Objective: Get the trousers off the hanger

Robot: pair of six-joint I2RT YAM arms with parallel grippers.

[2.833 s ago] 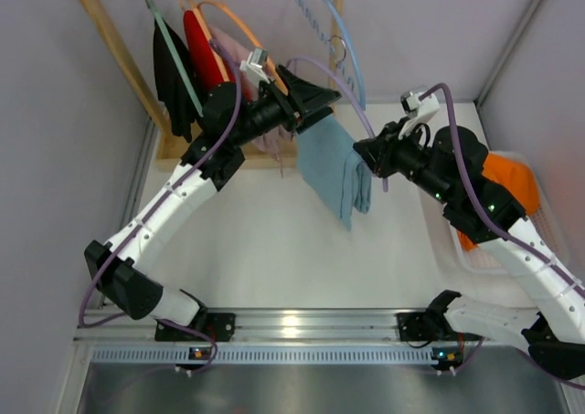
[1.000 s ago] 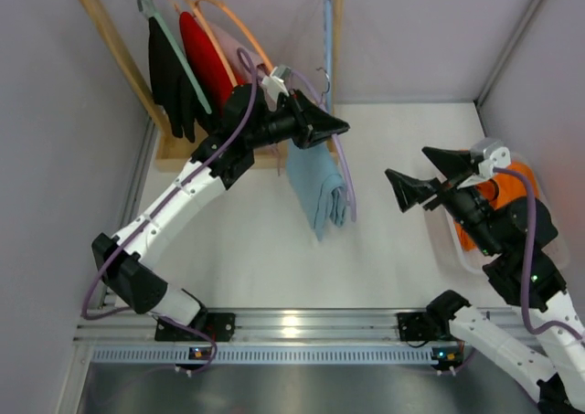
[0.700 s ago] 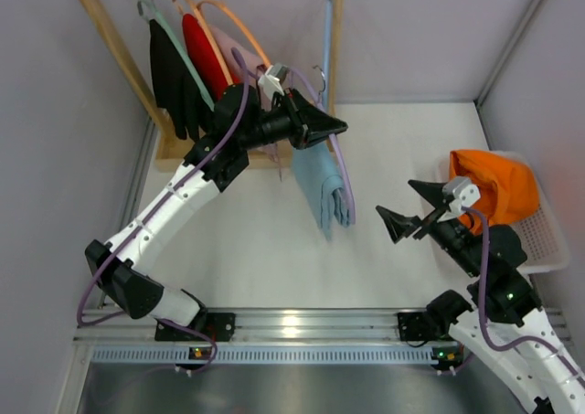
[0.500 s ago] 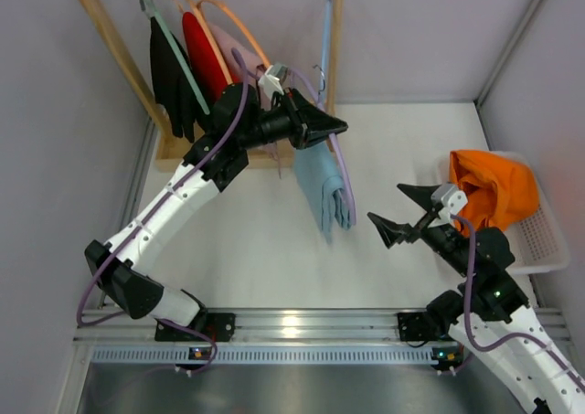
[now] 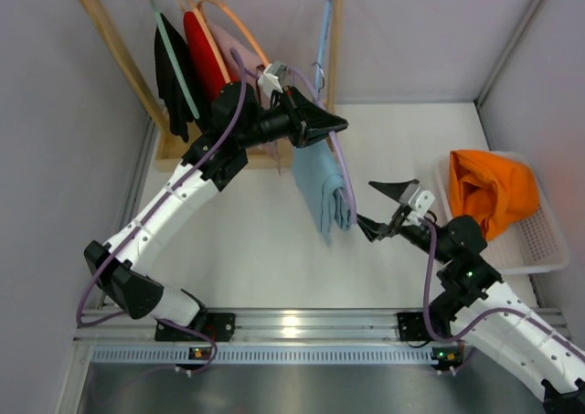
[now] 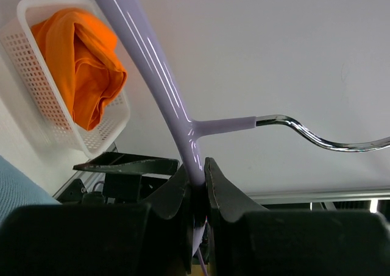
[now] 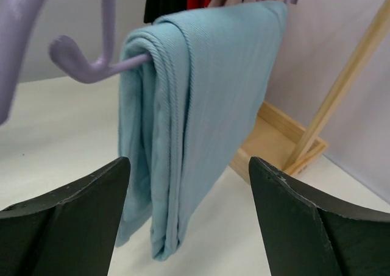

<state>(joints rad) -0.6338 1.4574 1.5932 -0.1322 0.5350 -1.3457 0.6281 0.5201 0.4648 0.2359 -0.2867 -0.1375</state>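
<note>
The trousers (image 5: 324,189) are a light blue folded cloth draped over the lower bar of the lavender hanger (image 5: 345,178), clear of the rack. My left gripper (image 5: 335,124) is shut on the hanger's stem just below its metal hook; in the left wrist view the hanger (image 6: 159,76) rises from between the closed left gripper (image 6: 196,173). My right gripper (image 5: 367,207) is open just right of the trousers' lower end. From the right wrist the trousers (image 7: 201,99) hang straight ahead of the right gripper (image 7: 189,163), apart from both fingers, and the hanger's hooked end (image 7: 85,67) shows at left.
A wooden rack (image 5: 117,56) at the back left carries black (image 5: 174,78), red (image 5: 207,59) and pink garments, an orange hanger (image 5: 239,28) and a pale blue hanger (image 5: 322,32). A white basket (image 5: 547,242) at the right holds an orange cloth (image 5: 489,190).
My right gripper has come down to beside the trousers' lower end, uncovering more of the orange cloth. The left gripper keeps its hold, almost unmoved.
</note>
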